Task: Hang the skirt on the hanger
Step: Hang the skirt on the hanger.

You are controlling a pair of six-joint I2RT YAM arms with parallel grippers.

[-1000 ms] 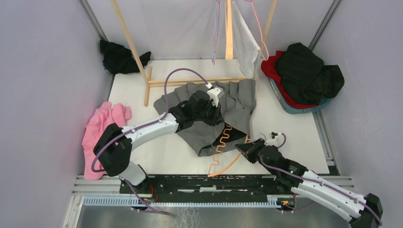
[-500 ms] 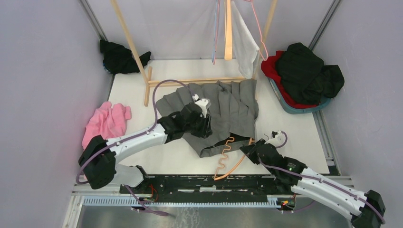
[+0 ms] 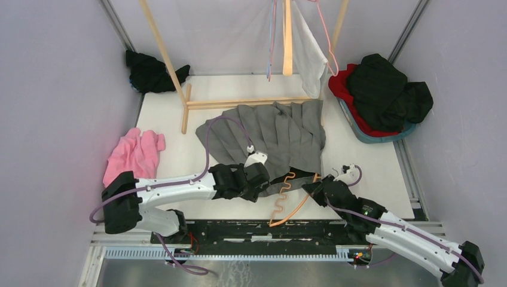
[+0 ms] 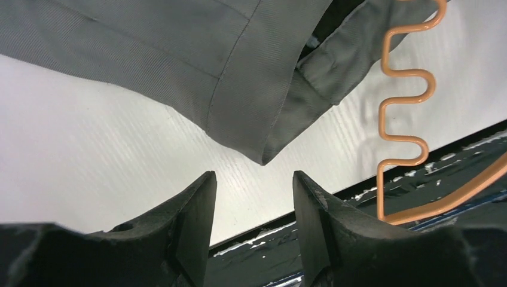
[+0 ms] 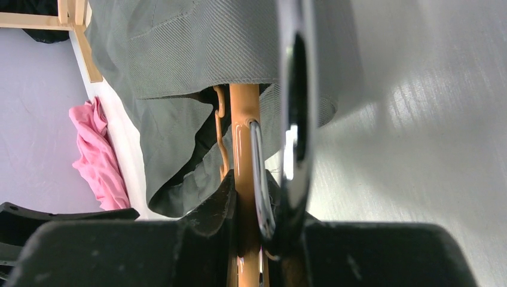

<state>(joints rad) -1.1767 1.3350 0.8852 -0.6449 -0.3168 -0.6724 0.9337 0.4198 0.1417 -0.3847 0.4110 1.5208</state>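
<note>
The skirt lies spread on the tabletop, its near edge over one end of the hanger, which my right jaws pinch shut at the skirt's corner. My left jaws stand spread and empty just short of that edge. I judge the next step is to close on it and draw it along the hanger, my left arm low, wrist facing the fabric.

left arm: white links, black joints | right arm: same white and black | cord: purple, along each arm, ending behind the fingers | left fingers: matte black wedges, blunt tips | right fingers: black, both matte | white block behind left fingers
</note>
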